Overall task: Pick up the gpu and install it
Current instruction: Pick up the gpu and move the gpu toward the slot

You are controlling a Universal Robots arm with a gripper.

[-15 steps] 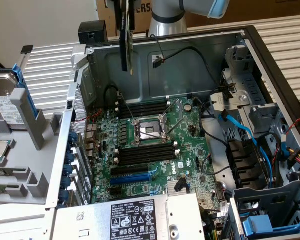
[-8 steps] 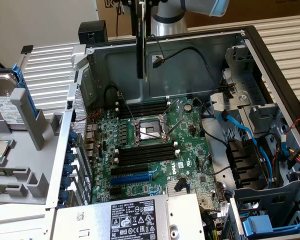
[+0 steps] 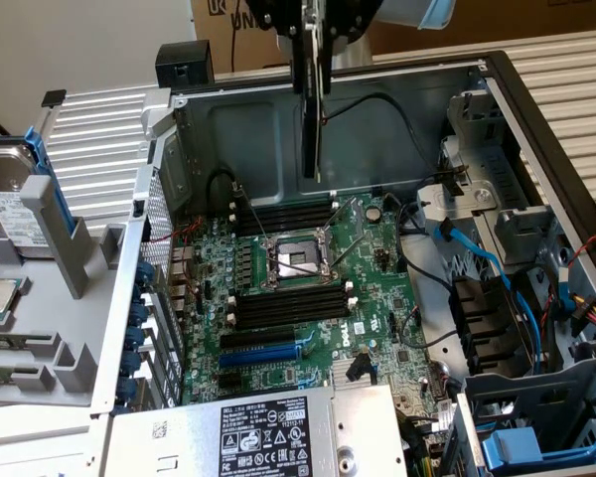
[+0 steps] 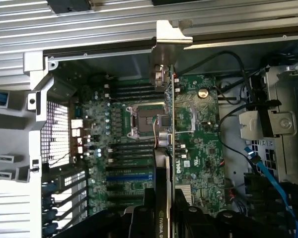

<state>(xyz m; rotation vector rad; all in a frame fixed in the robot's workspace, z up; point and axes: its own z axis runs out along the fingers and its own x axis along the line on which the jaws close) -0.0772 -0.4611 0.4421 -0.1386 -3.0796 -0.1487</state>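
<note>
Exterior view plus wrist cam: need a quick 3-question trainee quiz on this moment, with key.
1. True or false: the gpu is already seated in the motherboard.
2. What is the gripper closed on? A) a memory stick B) the gpu C) a cable
3. Short answer: what colour is the long expansion slot near the motherboard's edge closest to the exterior camera?

Key:
1. False. The card hangs edge-on above the open case, held from its upper end.
2. B
3. Blue
</note>
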